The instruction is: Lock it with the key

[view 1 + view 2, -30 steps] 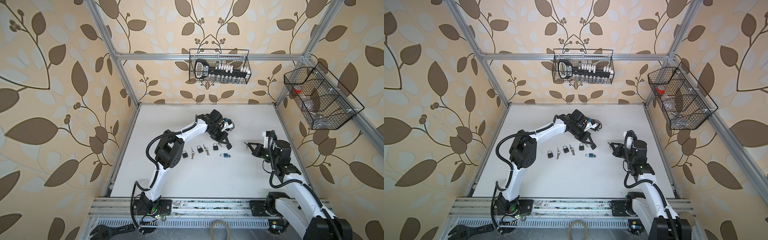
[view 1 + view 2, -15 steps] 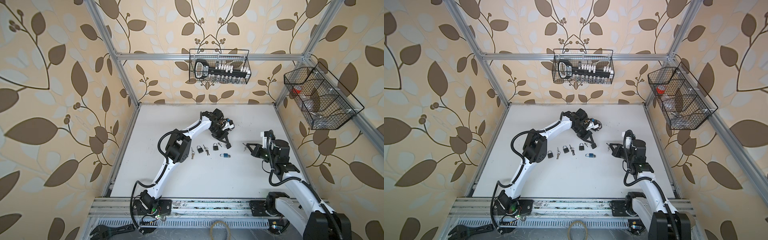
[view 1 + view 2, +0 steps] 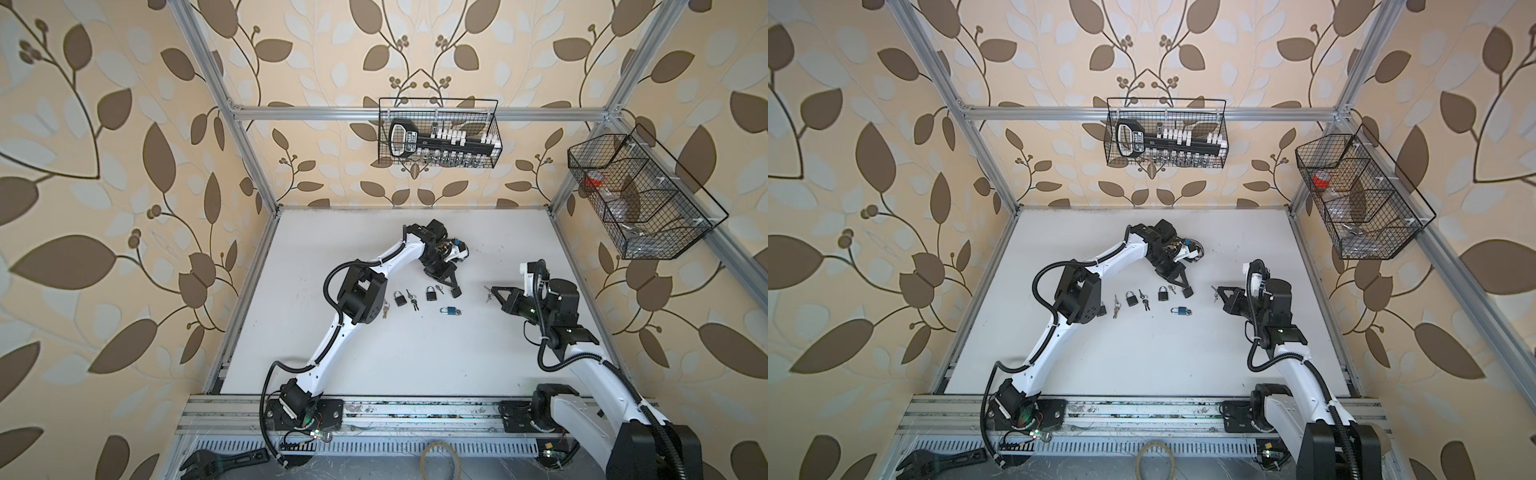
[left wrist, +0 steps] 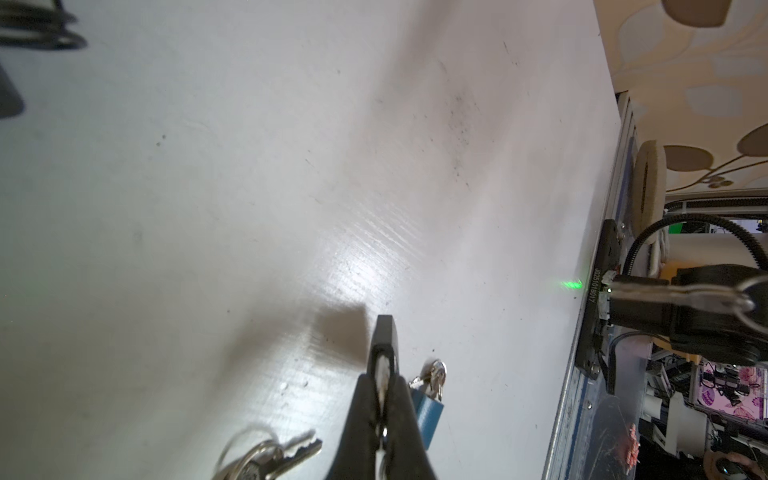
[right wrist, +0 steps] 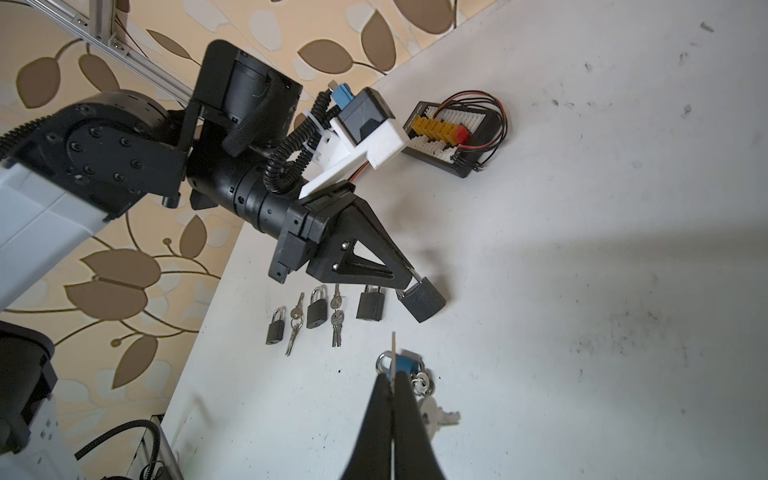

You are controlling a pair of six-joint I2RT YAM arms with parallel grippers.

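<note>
White tabletop (image 3: 415, 353), leaf-papered walls (image 3: 124, 166) | left gripper (image 3: 451, 286) clamps small black padlock (image 5: 424, 301) near blue padlock (image 3: 451, 310) | right gripper (image 5: 391, 384) pinches silver key (image 5: 392, 349), blade toward black one

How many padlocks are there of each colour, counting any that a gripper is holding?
Black padlocks: 4 (three lying loose in the row, one held by its shackle in the left gripper)
Blue padlocks: 1
Total: 5 padlocks
</note>
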